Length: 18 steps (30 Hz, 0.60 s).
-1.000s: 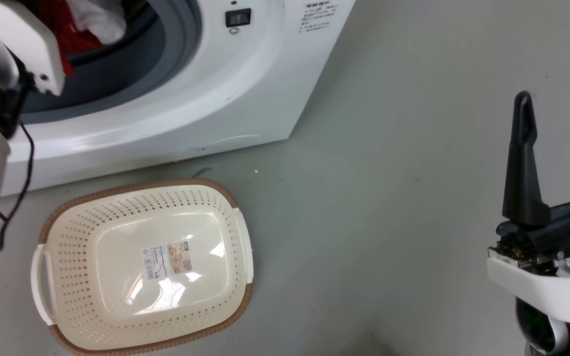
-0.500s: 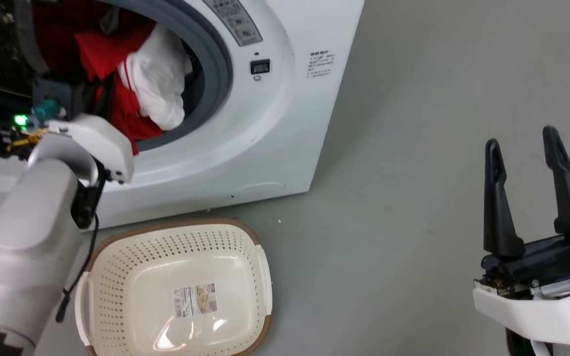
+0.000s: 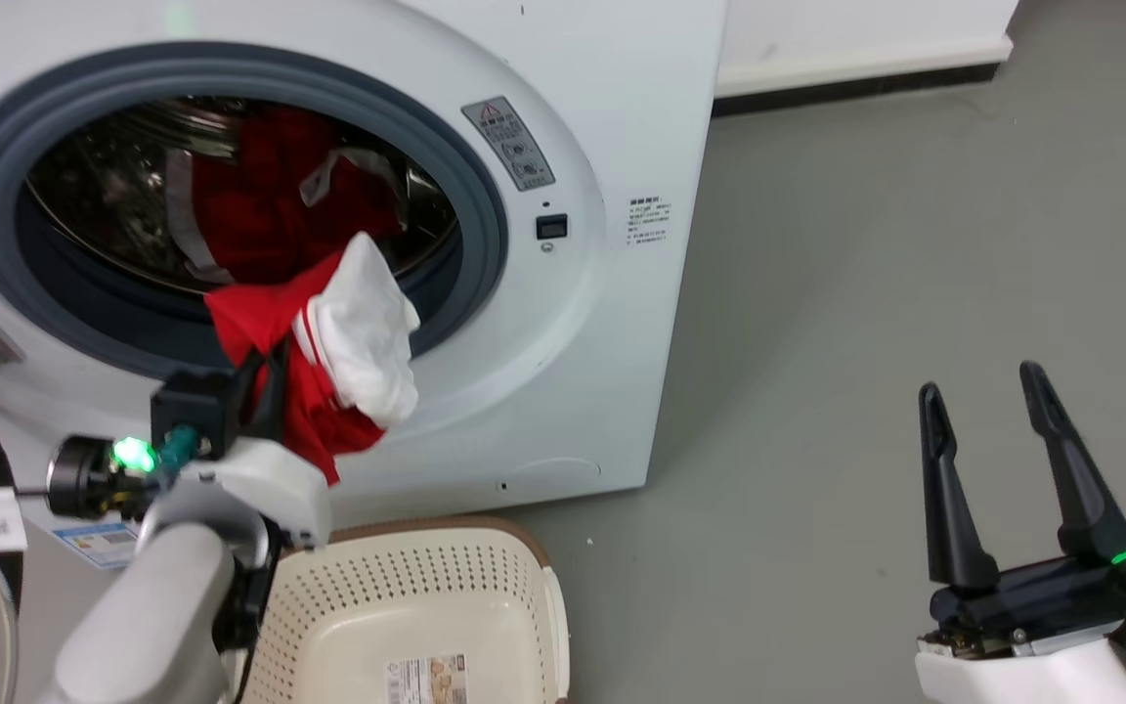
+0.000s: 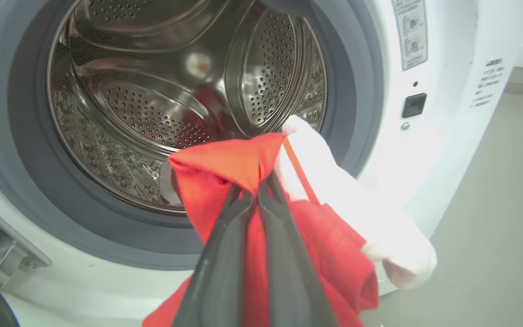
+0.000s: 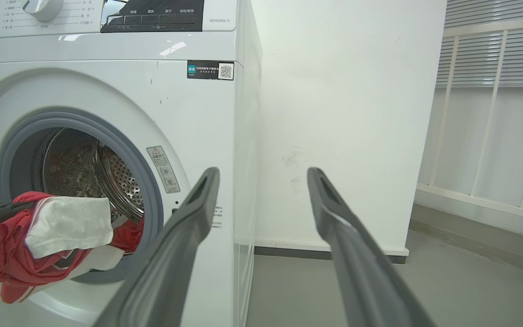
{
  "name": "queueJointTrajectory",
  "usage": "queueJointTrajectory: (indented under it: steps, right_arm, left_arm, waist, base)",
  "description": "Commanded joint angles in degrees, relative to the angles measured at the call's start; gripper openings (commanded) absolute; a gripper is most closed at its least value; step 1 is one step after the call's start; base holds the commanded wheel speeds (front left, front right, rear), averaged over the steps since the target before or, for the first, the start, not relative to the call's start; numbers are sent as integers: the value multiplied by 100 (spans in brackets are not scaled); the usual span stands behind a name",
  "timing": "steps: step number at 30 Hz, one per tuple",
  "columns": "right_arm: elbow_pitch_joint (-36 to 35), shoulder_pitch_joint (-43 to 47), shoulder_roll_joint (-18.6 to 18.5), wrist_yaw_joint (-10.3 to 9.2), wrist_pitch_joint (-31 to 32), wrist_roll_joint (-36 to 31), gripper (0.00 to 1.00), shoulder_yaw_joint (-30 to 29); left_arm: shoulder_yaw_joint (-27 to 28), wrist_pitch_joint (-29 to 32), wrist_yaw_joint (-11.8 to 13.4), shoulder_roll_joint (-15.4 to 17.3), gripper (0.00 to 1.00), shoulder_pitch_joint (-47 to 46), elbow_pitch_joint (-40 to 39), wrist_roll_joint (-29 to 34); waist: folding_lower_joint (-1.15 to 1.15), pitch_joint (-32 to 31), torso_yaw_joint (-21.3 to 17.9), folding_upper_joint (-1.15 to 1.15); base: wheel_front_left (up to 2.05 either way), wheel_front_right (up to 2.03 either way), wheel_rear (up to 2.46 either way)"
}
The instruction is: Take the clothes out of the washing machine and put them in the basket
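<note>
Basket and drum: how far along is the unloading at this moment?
Done: nothing yet; the basket holds no clothes, its base label bare. In hand: the left end effector is shut on a red-and-white garment hanging over the porthole rim. Left: lowering it into the basket, plus more red fabric inside the drum. The right end effector is open, idle.

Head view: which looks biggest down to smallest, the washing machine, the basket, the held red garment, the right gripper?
1. washing machine.
2. basket and right gripper, about alike: the basket is cut off by the frame, the gripper sits near the camera.
3. red garment.
</note>
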Motion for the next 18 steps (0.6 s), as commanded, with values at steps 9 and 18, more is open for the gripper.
queueJointTrajectory:
  steps: [9, 18]
  right_arm:
    - [108, 395, 1, -2, -14, -67, 100, -28]
    - [196, 592, 1, -2, -14, -97, 100, -43]
  left_arm:
    - [422, -38, 375, -125, 0, 1356, -990, 373]
    - [471, -38, 348, -284, 0, 2211, -1417, 622]
  waist:
    - [0, -555, 185, 0]
    - [0, -748, 283, 0]
  base:
    - [0, 0, 0]
    - [0, 0, 0]
